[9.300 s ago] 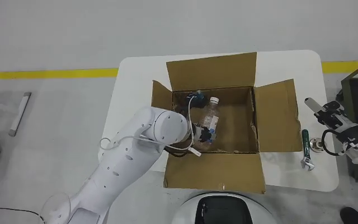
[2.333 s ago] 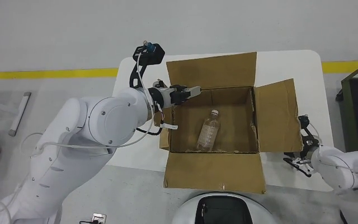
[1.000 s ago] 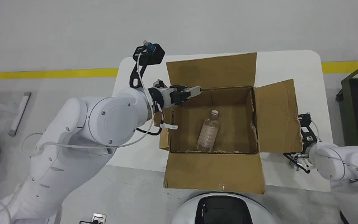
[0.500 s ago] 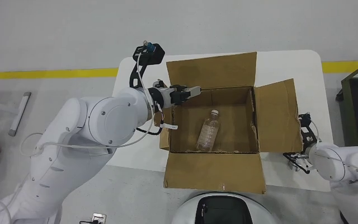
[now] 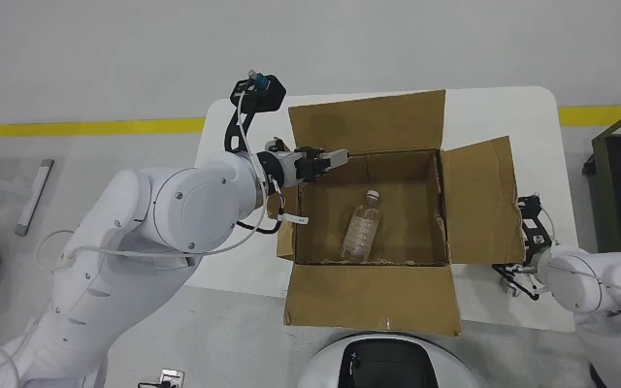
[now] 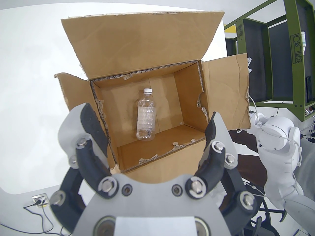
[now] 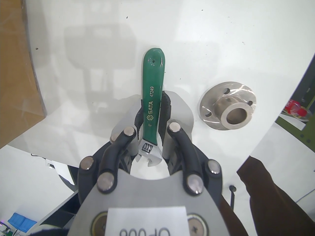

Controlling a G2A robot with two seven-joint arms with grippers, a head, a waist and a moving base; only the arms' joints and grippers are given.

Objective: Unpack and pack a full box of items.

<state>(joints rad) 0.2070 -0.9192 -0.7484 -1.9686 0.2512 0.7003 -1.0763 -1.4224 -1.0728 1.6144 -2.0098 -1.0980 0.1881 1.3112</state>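
Right wrist view shows the right claw clamped around the green-handled wrench, beside a metal flange.

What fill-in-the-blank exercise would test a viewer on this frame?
1. Inside the open brown cardboard box lies one clear plastic ____ with a white cap.
2. The right gripper is shut on an adjustable wrench with a ____ handle.
3. The left gripper, holding nothing, is ____.
4. The round silver metal flange rests beside the wrench on the white ____.
Missing words: bottle; green; open; table.
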